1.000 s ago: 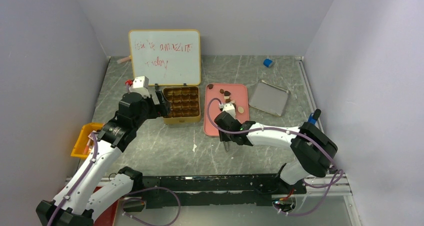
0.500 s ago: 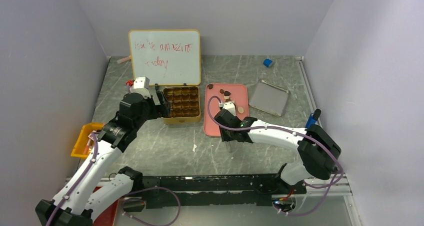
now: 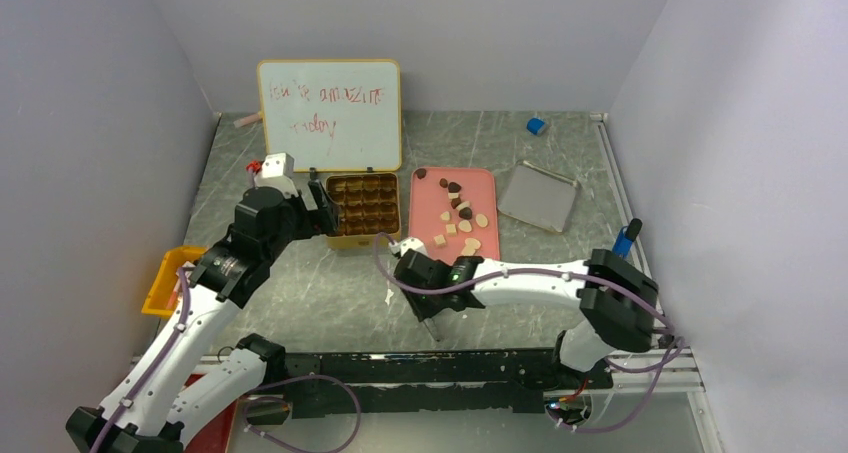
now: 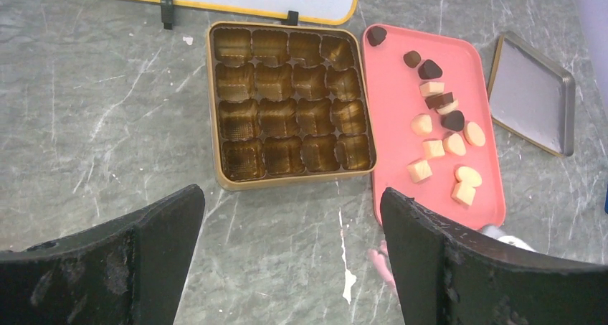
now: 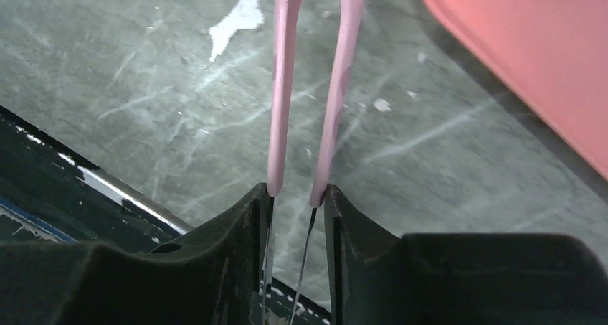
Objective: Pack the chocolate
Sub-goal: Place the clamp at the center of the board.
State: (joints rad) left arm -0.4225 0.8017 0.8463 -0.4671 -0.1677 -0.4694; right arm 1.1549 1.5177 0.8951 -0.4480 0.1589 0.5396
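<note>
the small dark brown and tan chocolate pieces (image 4: 433, 148) all sit on the flat pink plastic tray (image 4: 401, 189), right beside the gold compartment box (image 4: 213, 110) on the grey marbled worktop (image 4: 107, 124). left tool (image 4: 290, 203) is spread wide, hanging over the box's near edge. right tool (image 5: 297, 196) is pinching pink tweezers (image 5: 281, 88) above the worktop, near the tray's corner.

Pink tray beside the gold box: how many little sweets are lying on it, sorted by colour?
On the pink tray, seen from the left wrist:
Dark brown pieces: 5
Light tan or beige pieces: 9
Total: 14
</note>
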